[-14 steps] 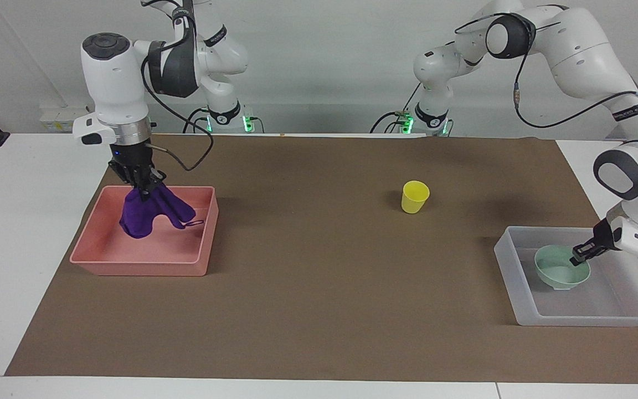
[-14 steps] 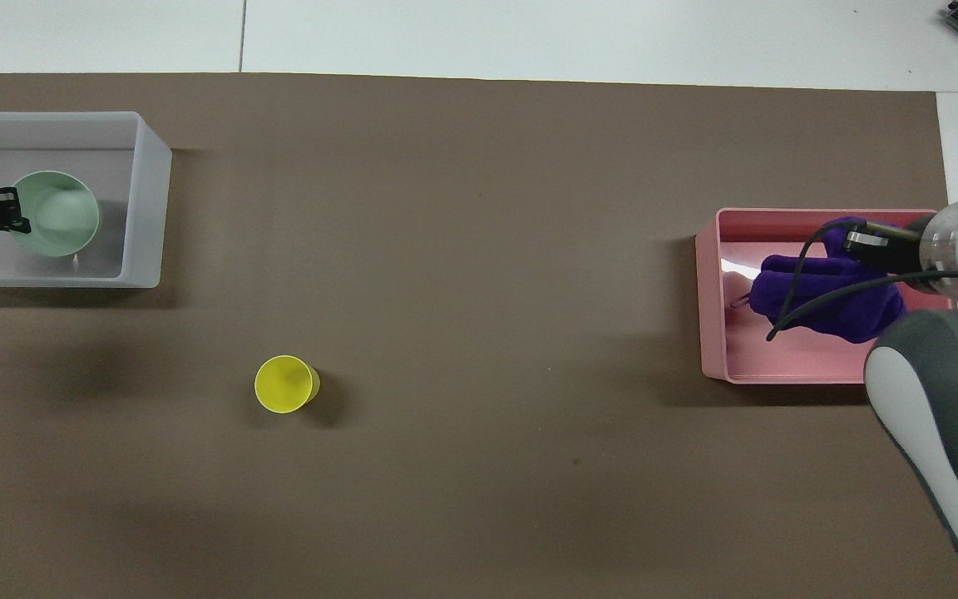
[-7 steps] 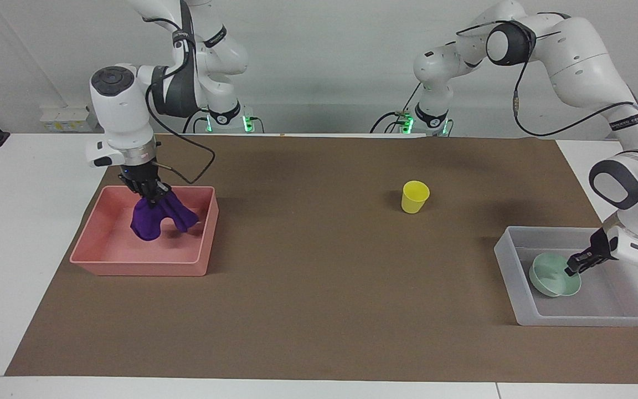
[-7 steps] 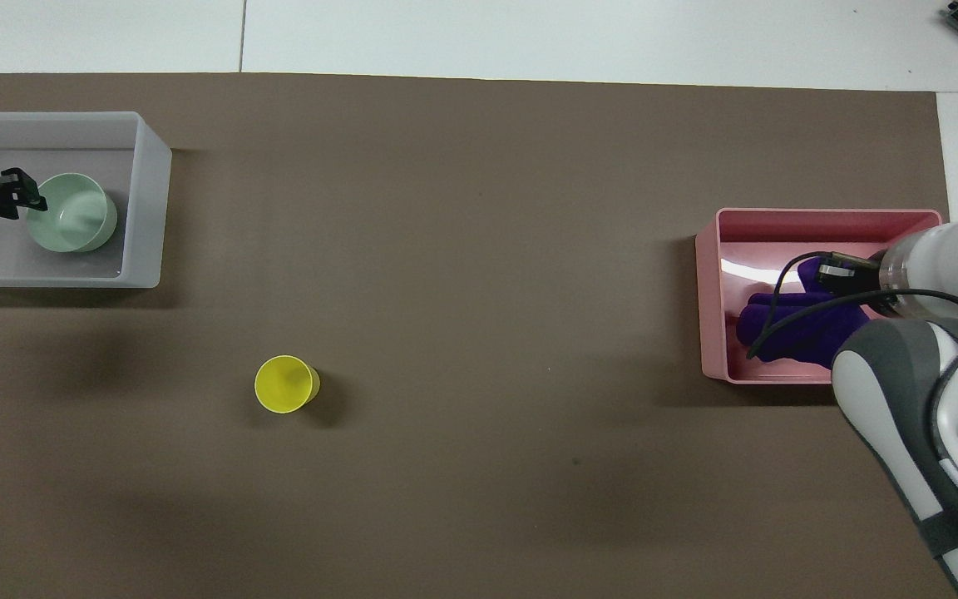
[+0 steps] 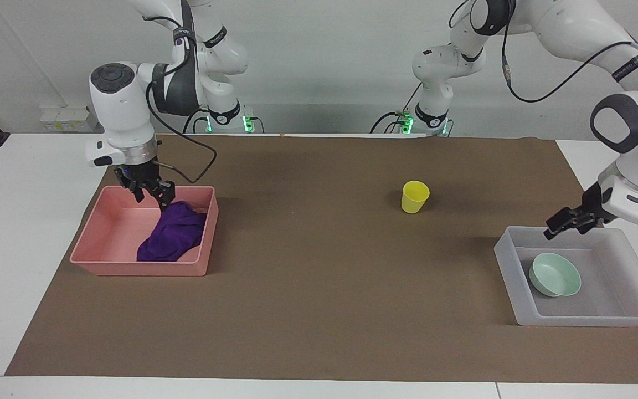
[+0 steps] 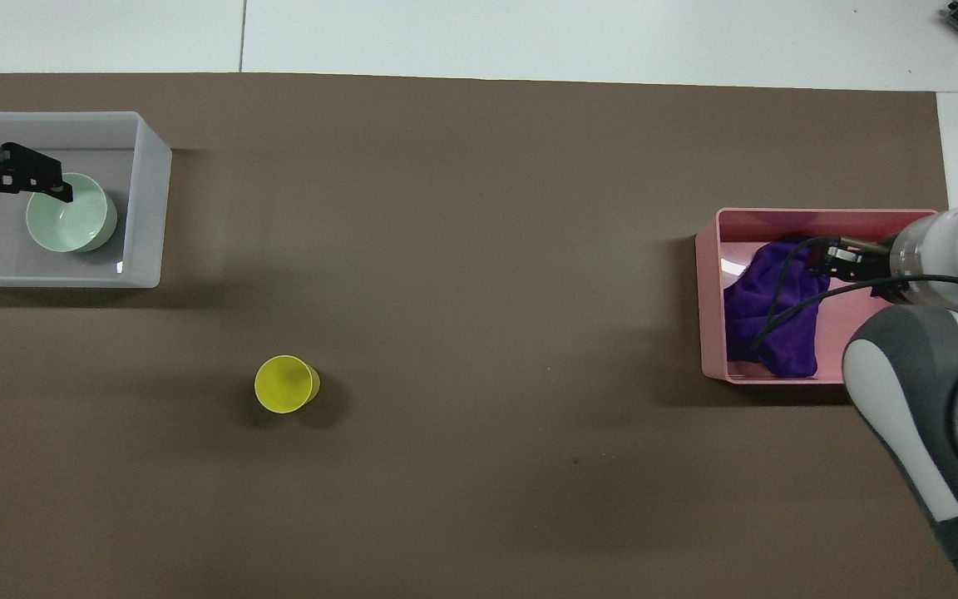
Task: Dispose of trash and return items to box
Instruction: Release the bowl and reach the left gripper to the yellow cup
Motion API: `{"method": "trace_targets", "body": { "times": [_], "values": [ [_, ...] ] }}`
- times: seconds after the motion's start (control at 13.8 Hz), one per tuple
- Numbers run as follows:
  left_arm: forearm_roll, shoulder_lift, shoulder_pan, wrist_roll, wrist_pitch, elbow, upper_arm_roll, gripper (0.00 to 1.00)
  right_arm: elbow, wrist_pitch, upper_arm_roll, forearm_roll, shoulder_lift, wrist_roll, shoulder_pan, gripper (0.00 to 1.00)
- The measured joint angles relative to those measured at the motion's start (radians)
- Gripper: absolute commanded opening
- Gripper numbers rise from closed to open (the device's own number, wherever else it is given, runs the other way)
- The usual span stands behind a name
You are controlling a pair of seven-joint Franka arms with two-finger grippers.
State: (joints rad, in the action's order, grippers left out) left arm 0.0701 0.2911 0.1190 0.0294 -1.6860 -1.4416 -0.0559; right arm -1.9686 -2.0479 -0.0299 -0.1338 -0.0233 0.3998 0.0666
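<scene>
Purple cloth (image 5: 172, 239) lies crumpled in the pink tray (image 5: 109, 261) at the right arm's end of the desk (image 5: 319, 310), bunched against the tray wall that faces the middle of the desk. Its long axis runs from the side nearer the robots to the farther side. In the overhead view a black cable crosses it and the right arm covers one corner of the tray, so the cloth's edge there is hidden. The right claw (image 5: 150, 191) hangs over the tray just above the cloth, its fingers spread and gripping nothing.

The mint-green bowl (image 5: 555, 274) sits in the translucent box (image 5: 585, 320) at the left arm's end, tilted, its mouth turned partly away from the robots. The left claw (image 5: 561, 224) is over the box, fingers apart and empty; in the overhead view it is cut off by the frame edge. The yellow cup (image 5: 414, 197) stands upright on the brown mat (image 5: 319, 288), mouth up, well apart from both containers.
</scene>
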Motion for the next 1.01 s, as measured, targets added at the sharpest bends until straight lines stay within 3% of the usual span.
{"method": "trace_targets", "body": {
  "times": [0.22, 0.43, 0.8, 0.87, 0.94, 1.01],
  "values": [
    [0.000, -0.163, -0.105, 0.019, 0.067, -0.203, -0.004, 1.00, 0.152, 0.164, -0.003, 0.085, -0.014, -0.004, -0.003, 1.00],
    [0.001, -0.294, -0.206, 0.021, 0.014, -0.478, -0.007, 1.00, 0.295, 0.317, -0.016, 0.109, -0.016, -0.007, -0.027, 1.00],
    [0.007, -0.319, -0.304, 0.030, -0.335, -0.799, -0.008, 1.00, 0.377, 0.463, -0.020, 0.111, -0.015, -0.113, -0.035, 1.00],
    [0.013, -0.317, -0.311, 0.035, -0.366, -0.825, -0.008, 0.79, 0.375, 0.486, -0.022, 0.111, -0.012, -0.115, -0.035, 1.00],
    [0.023, -0.315, -0.318, 0.040, -0.384, -0.843, -0.008, 0.34, 0.375, 0.510, -0.033, 0.112, -0.008, -0.116, -0.035, 1.00],
    [0.030, -0.314, -0.324, 0.043, -0.389, -0.848, -0.008, 0.07, 0.375, 0.515, -0.046, 0.112, -0.007, -0.116, -0.035, 1.00]
  ]
}}
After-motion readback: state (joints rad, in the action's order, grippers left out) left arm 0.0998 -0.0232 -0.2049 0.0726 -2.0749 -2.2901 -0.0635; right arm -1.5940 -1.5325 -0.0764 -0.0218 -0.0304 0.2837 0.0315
